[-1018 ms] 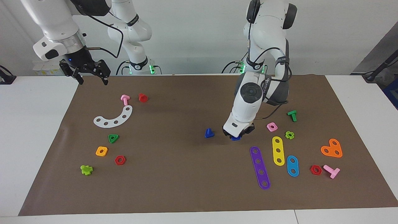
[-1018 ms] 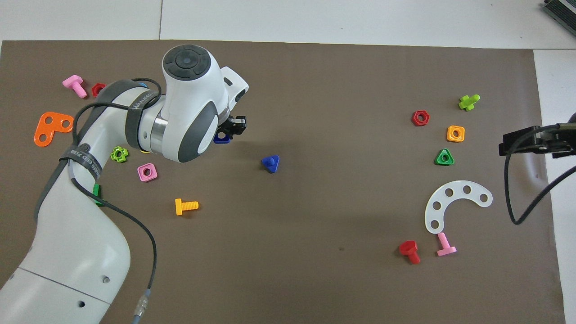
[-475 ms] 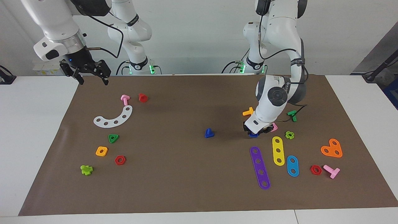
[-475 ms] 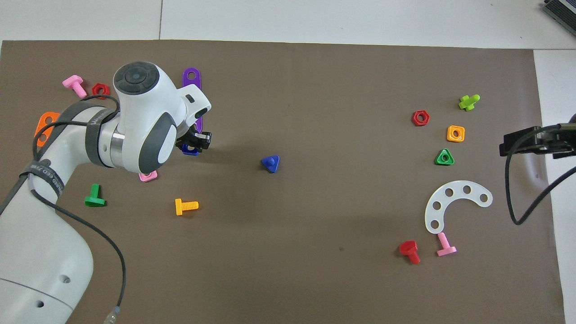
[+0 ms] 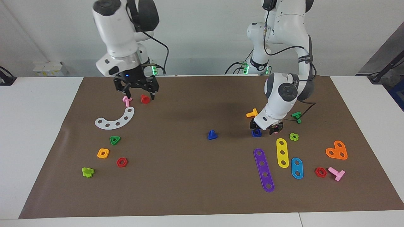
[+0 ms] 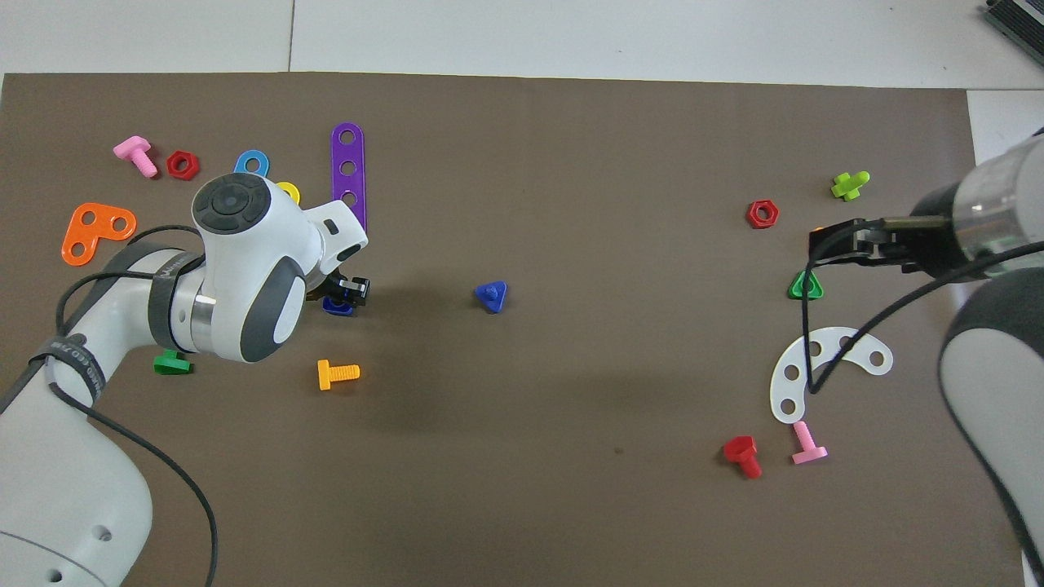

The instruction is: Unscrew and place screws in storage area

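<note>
The blue triangular-headed screw (image 5: 212,135) (image 6: 492,296) stands alone on the brown mat near the middle. My left gripper (image 5: 262,130) (image 6: 347,293) is open, low over a blue square nut (image 5: 256,133) (image 6: 337,306) that rests on the mat between its fingers. My right gripper (image 5: 140,96) (image 6: 824,244) hangs open over the mat by the green triangular nut. The storage area (image 5: 135,142) (image 6: 738,285) is bare mat beside the white curved strip (image 5: 115,119), green triangular nut (image 5: 115,140), orange square nut (image 5: 103,153) and red hex nut (image 5: 121,162).
Toward the left arm's end lie a purple strip (image 5: 264,170), a yellow strip (image 5: 282,153), a blue strip (image 5: 297,168), an orange plate (image 5: 337,150), an orange bolt (image 5: 252,113), a green bolt (image 5: 296,116) and a pink nut (image 5: 278,130). A lime piece (image 5: 87,172) lies beside the storage area.
My left gripper carried the blue nut away from the screw toward the left arm's end, set it on the mat and opened. My right arm swung in over the mat by the green triangular nut.
</note>
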You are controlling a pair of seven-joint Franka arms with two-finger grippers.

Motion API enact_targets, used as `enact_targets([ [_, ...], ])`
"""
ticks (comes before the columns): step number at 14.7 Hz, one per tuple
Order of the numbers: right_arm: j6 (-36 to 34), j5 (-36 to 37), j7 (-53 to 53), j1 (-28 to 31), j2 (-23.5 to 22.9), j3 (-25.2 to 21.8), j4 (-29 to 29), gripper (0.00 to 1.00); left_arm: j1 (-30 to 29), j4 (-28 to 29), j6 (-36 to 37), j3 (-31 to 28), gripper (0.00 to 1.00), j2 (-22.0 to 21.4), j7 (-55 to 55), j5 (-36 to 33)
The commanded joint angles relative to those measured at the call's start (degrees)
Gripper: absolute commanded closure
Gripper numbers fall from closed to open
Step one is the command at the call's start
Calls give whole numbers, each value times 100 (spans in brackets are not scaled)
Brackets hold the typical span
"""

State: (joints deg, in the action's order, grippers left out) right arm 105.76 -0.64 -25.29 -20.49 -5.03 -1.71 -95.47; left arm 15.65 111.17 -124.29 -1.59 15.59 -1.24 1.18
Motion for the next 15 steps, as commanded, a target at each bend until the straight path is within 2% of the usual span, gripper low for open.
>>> enact_targets([
  [1, 767, -147, -632, -506, -577, -40, 72, 0, -317, -146, 421, 27, 0, -433, -253, 75],
  [3, 1190, -129, -1108, -885, -1112, -40, 343, 0, -571, -629, 1088, 27, 0, -548, -315, 75],
  [5, 1306, -68, -1320, -1106, -1596, -40, 686, 0, -704, -982, 1599, 18, 0, -706, -315, 66],
  [8, 1806, -33, -1347, -1422, -2246, -31, 802, 0, -975, -1045, 2022, 18, 0, -1144, -394, 5],
  [10, 2018, 11, -1487, -1712, -2861, -31, 1275, 0, -1222, -984, 2390, 18, 0, -1470, -761, 5],
  [14, 2501, 310, -1584, -1826, -3083, -31, 1155, 4, -1337, -1018, 2883, 9, 0, -1849, -772, 5],
  [15, 2502, 336, -1558, -1845, -3066, -31, 1058, 8, -1337, -1019, 2945, 18, 0, -1901, -746, 5],
])
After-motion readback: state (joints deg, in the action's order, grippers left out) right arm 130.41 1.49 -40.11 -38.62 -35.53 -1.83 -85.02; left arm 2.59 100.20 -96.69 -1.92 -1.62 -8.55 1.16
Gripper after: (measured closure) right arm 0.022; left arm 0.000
